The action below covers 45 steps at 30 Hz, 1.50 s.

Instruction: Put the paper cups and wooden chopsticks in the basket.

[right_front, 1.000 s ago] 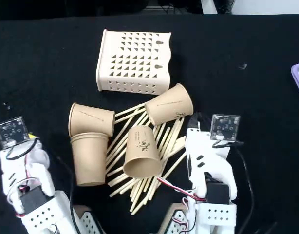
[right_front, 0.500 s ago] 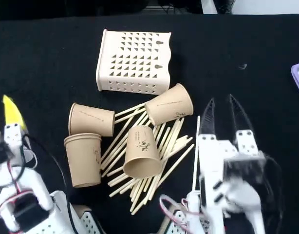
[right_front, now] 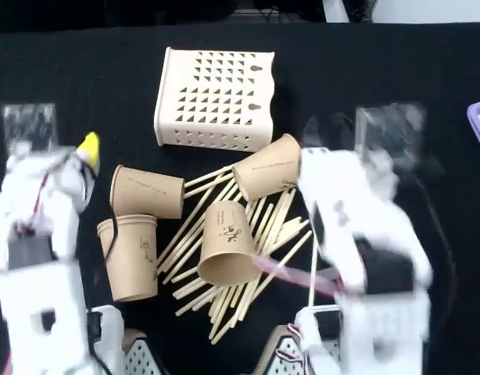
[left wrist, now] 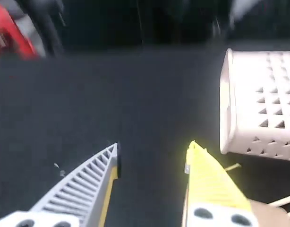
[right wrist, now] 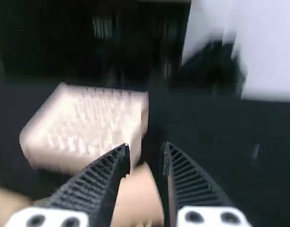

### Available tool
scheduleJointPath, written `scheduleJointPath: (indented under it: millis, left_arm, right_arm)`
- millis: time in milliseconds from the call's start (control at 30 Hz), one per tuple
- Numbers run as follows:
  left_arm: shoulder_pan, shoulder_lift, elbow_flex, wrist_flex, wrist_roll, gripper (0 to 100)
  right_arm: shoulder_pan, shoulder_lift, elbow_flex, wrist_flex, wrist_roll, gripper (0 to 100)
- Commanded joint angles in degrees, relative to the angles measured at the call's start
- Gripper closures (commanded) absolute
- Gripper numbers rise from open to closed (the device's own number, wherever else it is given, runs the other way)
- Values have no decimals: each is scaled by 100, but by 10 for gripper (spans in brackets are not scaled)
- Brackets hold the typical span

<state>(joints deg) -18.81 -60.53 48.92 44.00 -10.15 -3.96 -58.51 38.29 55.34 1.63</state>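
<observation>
well, left tool [left wrist: 152,152] spread over black table [left wrist: 112,94] beside the basket [left wrist: 258,104] — right tool [right wrist: 146,149] spread above a paper cup [right wrist: 138,198].

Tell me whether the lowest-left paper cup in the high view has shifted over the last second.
Yes. The paper cup slid left in the high view, away from the chopsticks; its rim now juts past the unmoved lying cup beside it.

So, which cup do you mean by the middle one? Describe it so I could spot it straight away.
Find the white perforated basket at the top of the high view; below it spreads a pile of chopsticks. The cup lies on the middle of that pile, mouth pointing away from the basket. Only this cup rests wholly on the sticks.
</observation>
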Motion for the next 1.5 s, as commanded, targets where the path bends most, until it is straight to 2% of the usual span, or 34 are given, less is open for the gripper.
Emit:
scheduleJointPath:
  millis: [0,233,467,700,1033,1467]
  left_arm:
    - [198,2462,-2009,352,484,760]
    - [919,5591,-5666,1705,730,760]
    - [1508,8308,-9235,3051,738,760]
    - [1534,10593,-11741,3727,738,761]
    - [875,12809,-14431,4615,712,763]
    - [-101,13152,-14422,4527,730,765]
  right_arm:
    - [229,1156,233,-457,237,878]
    - [1222,2615,1033,-1723,-299,880]
    - [1125,3873,1121,-2303,-457,879]
    - [879,4479,998,-2567,-413,879]
    - [879,4497,971,-2567,-413,879]
    - [879,4523,998,-2567,-413,879]
